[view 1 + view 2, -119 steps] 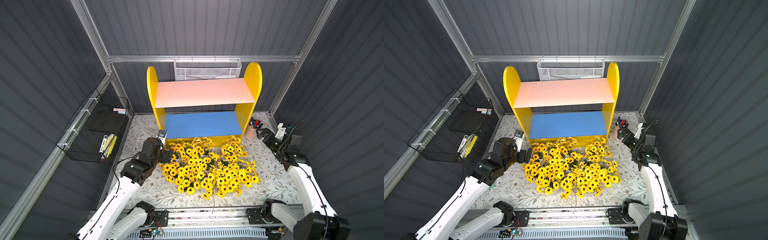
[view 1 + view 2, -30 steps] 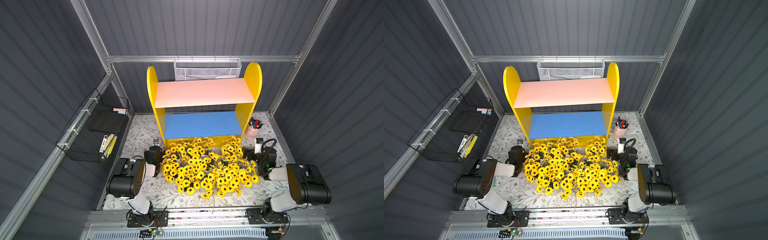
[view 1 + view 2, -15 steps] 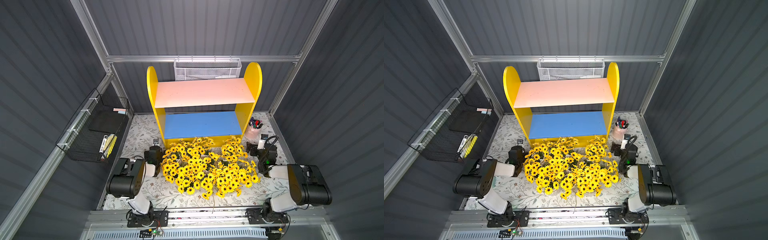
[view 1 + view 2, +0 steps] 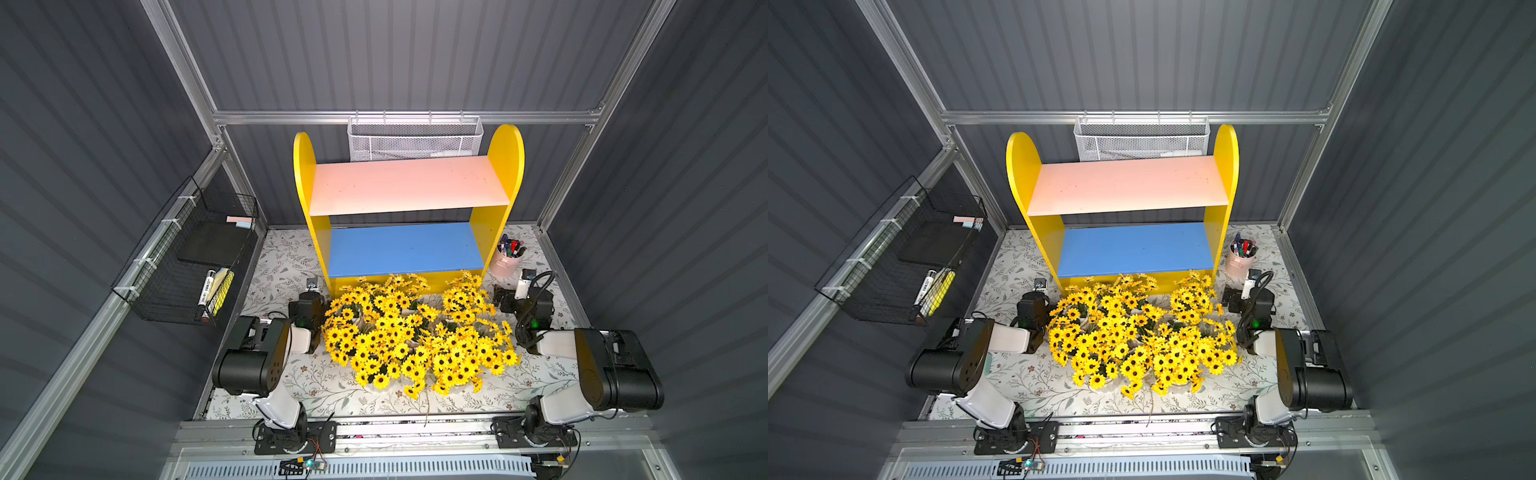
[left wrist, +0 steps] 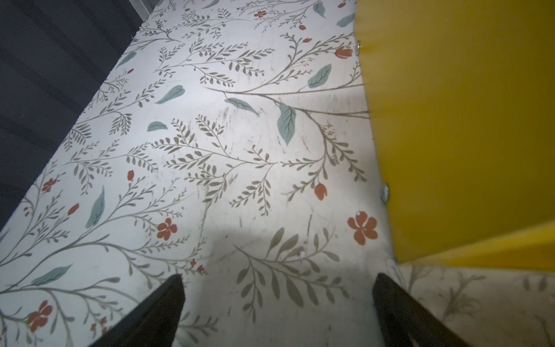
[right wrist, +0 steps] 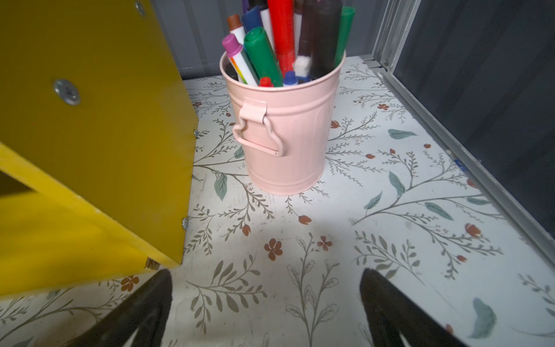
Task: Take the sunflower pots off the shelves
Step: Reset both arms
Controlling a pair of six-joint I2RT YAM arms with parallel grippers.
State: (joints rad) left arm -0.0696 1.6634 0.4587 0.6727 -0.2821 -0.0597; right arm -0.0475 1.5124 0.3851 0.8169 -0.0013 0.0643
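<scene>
Flanking the sunflower pots (image 4: 415, 332) by the shelves (image 4: 409, 187): left tool (image 5: 278, 275), right tool (image 6: 267, 271), both released.

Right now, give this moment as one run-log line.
shelves: bare | sunflower pots: clustered on table | left tool: open, empty | right tool: open, empty

In both top views the left arm (image 4: 266, 353) and the right arm (image 4: 602, 365) are sitting folded low, elbows doubled back over their bases and wrists pointing forward and down. The left gripper (image 5: 277, 279) is showing its two dark fingers (image 5: 153, 315) spread far apart and gripping nothing. The right gripper (image 6: 267, 274) is likewise holding its jaws parted wide, with nothing between them.
</scene>
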